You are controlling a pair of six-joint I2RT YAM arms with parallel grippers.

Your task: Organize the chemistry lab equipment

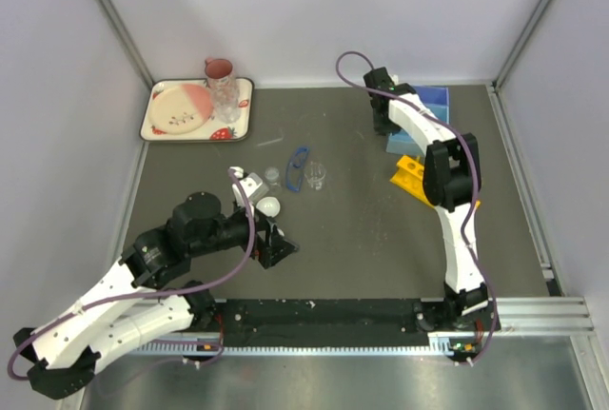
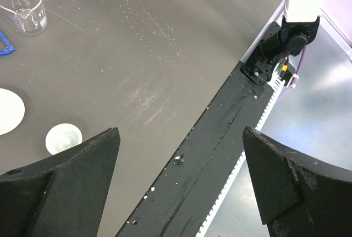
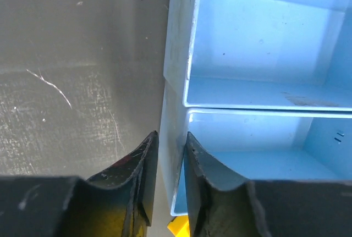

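Note:
My right gripper (image 1: 387,132) is shut on the left wall of the blue divided tray (image 1: 434,106) at the back right; in the right wrist view one finger (image 3: 144,154) is outside the wall and the other inside, around the tray (image 3: 258,39). The yellow holed rack (image 1: 409,178) lies just in front of the tray, and a corner of the rack (image 3: 179,227) shows. My left gripper (image 1: 284,250) is open and empty, high over the table's front (image 2: 181,154). The beaker (image 1: 315,175), blue-rimmed goggles (image 1: 298,168), white dishes (image 1: 269,206) and thin glass rods (image 1: 269,142) lie mid-table.
The cream strawberry tray (image 1: 157,130) with plate, pink mug (image 1: 219,71) and tumbler stands at the back left. The black base rail (image 2: 220,138) runs along the front edge. In the left wrist view the beaker (image 2: 25,9) and two dishes (image 2: 63,138) lie to the left.

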